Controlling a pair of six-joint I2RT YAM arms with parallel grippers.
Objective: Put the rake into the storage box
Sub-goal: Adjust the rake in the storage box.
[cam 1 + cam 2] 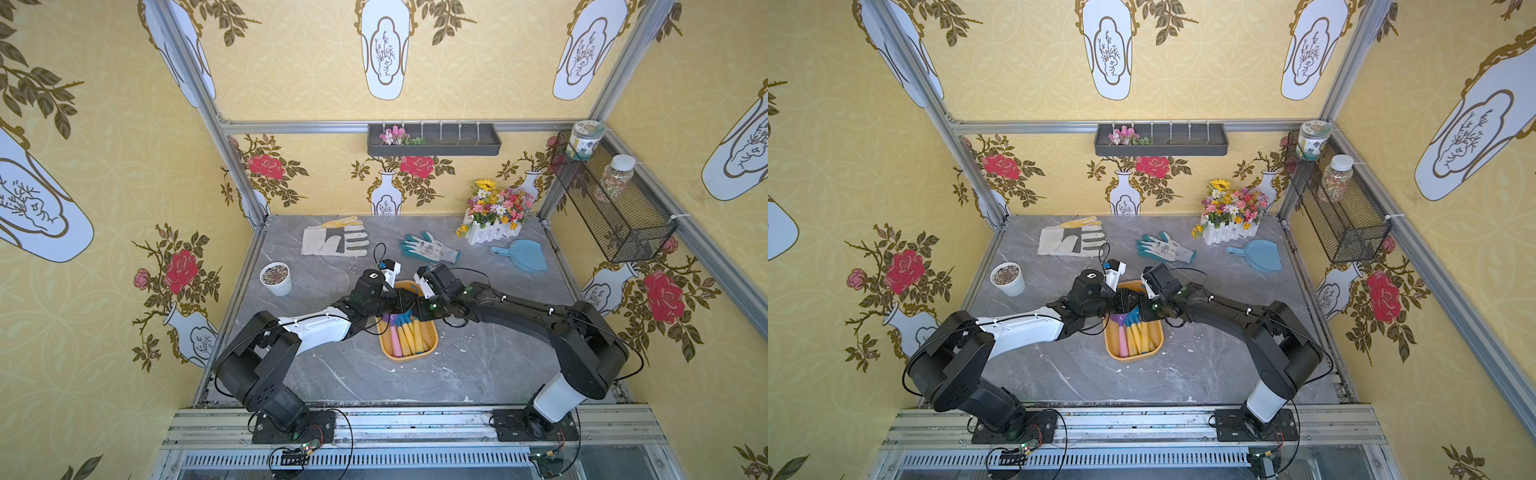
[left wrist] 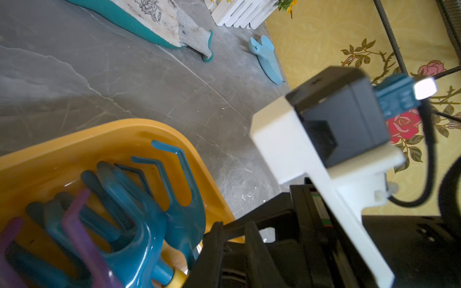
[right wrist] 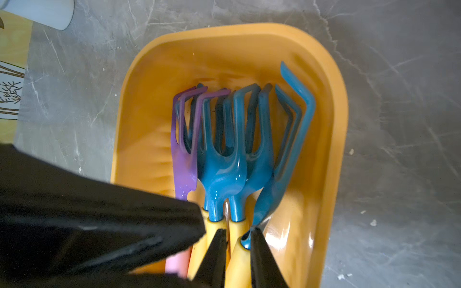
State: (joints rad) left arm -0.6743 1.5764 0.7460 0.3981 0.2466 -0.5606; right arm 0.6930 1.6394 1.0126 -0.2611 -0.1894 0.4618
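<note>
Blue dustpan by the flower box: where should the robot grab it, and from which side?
Probably by its short handle, coming down from above. The dustpan lies flat and its scoop looks too broad to pinch, while the narrow handle sticks out sideways toward the teal glove.

blue-headed, yellow-handled rake (image 3: 270, 197) lies tilted inside the yellow-orange storage box (image 3: 336, 139).
</note>
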